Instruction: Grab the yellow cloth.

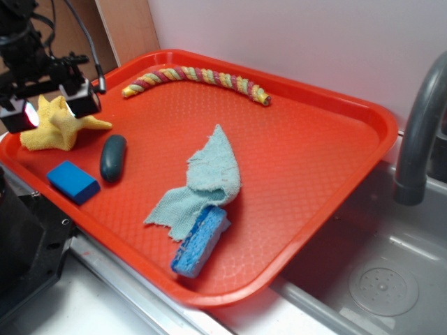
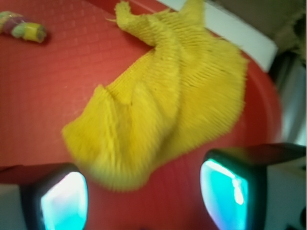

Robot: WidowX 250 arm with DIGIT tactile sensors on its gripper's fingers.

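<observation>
At the tray's [image 1: 335, 202] far left corner, my gripper [image 1: 52, 108] hangs with its jaws spread and nothing between them, just over the yellow cloth [image 2: 168, 100]. In the wrist view the cloth lies ahead of the fingertips [image 2: 62, 201], its long axis running diagonally, one edge reaching between them.

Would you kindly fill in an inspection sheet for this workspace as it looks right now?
Surface: red tray.
Job's things: yellow cloth, crumpled at the tray's left corner.
Clutter: teal cloth with a blue sponge at its near end; blue block; dark oval; braided rope at the far edge.
Grippers: gripper open, straddling the yellow cloth.
Cables: black cables above the gripper.
Surroundings: sink, grey faucet, pale wall.
</observation>
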